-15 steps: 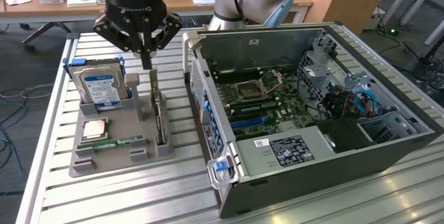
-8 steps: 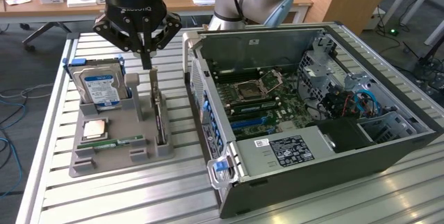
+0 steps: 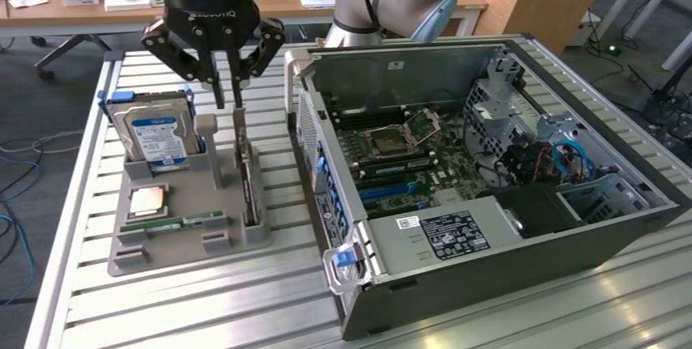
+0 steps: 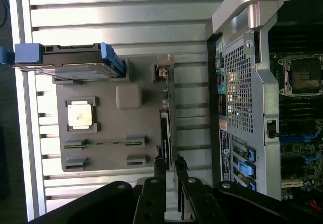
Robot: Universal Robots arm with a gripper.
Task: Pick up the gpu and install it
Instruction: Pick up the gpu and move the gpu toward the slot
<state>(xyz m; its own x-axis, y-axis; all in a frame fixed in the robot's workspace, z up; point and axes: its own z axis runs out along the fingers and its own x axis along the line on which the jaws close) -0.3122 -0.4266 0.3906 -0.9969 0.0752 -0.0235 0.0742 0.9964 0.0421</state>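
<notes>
The gpu (image 3: 248,180) stands on its long edge in a slot of the grey holder (image 3: 178,248), its pale bracket end off to one side of the gripper. My gripper (image 3: 229,103) hangs straight over the card, away from that end, with the fingertips (image 3: 219,98) still clear above it. In the wrist view the gpu (image 4: 165,133) is a thin dark strip running into the gripper (image 4: 170,167). Its two fingers (image 4: 160,169) stand a little apart above the card's edge, and they do not touch it.
The holder also carries a blue-labelled hard drive (image 3: 158,134), a CPU (image 3: 147,200) and a green memory stick (image 3: 173,223). On the exterior view's right, the open computer case (image 3: 605,227) lies on the slatted table (image 3: 216,308), its motherboard (image 3: 400,155) exposed. The case wall (image 4: 242,82) runs close beside the holder (image 4: 113,130).
</notes>
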